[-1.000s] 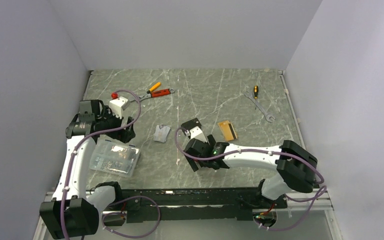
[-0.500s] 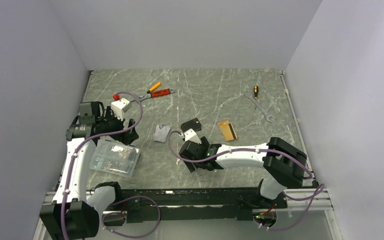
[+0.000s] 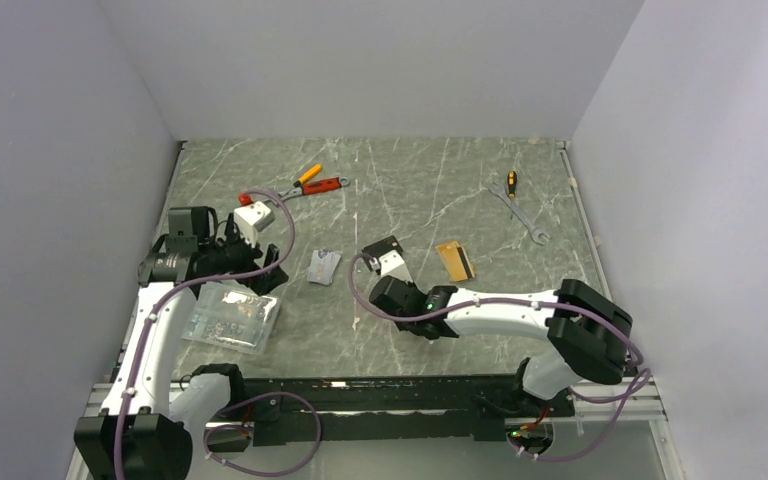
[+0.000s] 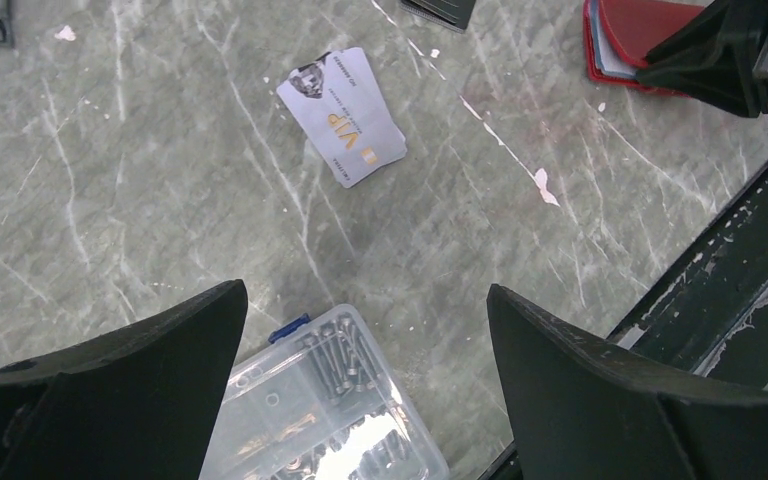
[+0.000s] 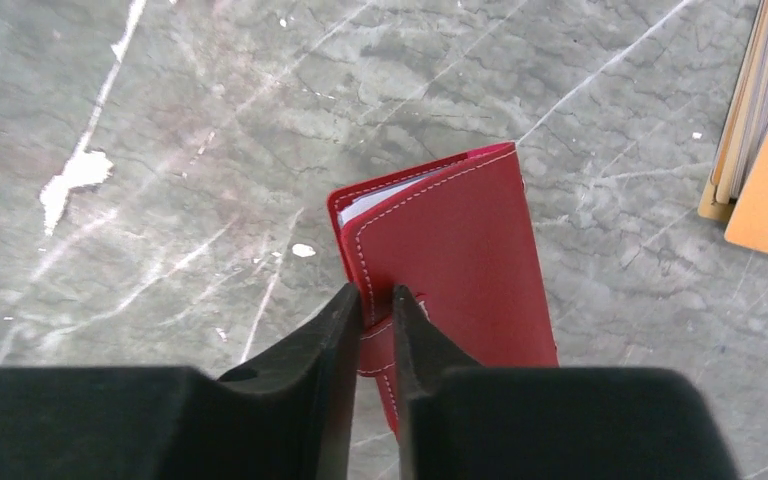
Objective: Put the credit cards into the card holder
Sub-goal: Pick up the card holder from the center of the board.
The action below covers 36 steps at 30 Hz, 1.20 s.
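The right gripper (image 5: 372,322) pinches the red card holder (image 5: 460,240) — left gripper (image 4: 362,295) spread wide near the "VIP" card (image 4: 343,117).

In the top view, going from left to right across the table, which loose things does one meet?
clear box → silver card → black rectangle → orange cards → wrench

The right gripper (image 5: 370,300) pinches an edge of the card holder (image 5: 450,240), fingers nearly together (a sliver of red cover between them). The left gripper (image 4: 362,292) hovers well left of the card holder, jaws spread wide, pointing downward.
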Each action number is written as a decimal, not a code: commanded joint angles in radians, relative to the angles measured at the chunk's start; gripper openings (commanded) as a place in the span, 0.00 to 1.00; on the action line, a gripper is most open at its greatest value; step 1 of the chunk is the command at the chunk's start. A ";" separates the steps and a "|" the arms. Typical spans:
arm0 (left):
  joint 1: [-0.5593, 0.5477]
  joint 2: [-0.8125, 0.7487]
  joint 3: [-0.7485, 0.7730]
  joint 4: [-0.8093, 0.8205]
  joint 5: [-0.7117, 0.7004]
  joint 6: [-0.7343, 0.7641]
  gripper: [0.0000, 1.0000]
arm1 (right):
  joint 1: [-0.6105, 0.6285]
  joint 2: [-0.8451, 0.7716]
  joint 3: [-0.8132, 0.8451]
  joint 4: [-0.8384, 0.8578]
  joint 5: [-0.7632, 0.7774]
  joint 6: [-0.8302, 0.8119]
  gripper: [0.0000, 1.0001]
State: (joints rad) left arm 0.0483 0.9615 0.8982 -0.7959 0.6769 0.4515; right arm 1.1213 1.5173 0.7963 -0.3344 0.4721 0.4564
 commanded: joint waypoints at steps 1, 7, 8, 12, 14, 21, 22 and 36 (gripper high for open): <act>-0.039 -0.032 -0.007 0.037 0.026 0.015 0.96 | -0.003 -0.079 0.003 0.035 -0.007 0.008 0.11; -0.177 -0.092 0.010 0.035 -0.004 0.018 0.97 | -0.028 -0.140 0.040 0.035 -0.051 -0.003 0.00; -0.197 -0.092 0.014 0.033 -0.005 0.021 0.98 | -0.035 -0.154 0.045 0.038 -0.071 -0.006 0.00; -0.251 -0.063 0.020 0.041 0.020 0.007 0.99 | -0.104 -0.246 0.057 0.080 -0.268 -0.007 0.00; -0.281 -0.062 0.012 0.044 0.060 0.037 1.00 | -0.189 -0.289 0.043 0.125 -0.441 0.010 0.00; -0.325 0.021 0.106 -0.018 0.194 0.165 0.99 | -0.359 -0.304 0.092 0.191 -0.950 0.011 0.00; -0.329 0.032 0.118 -0.025 0.205 0.172 0.99 | -0.364 -0.297 0.108 0.184 -0.989 0.008 0.00; -0.411 0.098 0.202 -0.212 0.306 0.389 0.99 | -0.362 -0.231 0.196 0.284 -1.380 0.052 0.00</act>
State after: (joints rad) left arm -0.3405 1.0512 1.0534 -0.9047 0.9043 0.7174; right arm 0.7570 1.2816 0.9207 -0.1219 -0.7654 0.5022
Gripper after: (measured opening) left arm 0.994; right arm 0.012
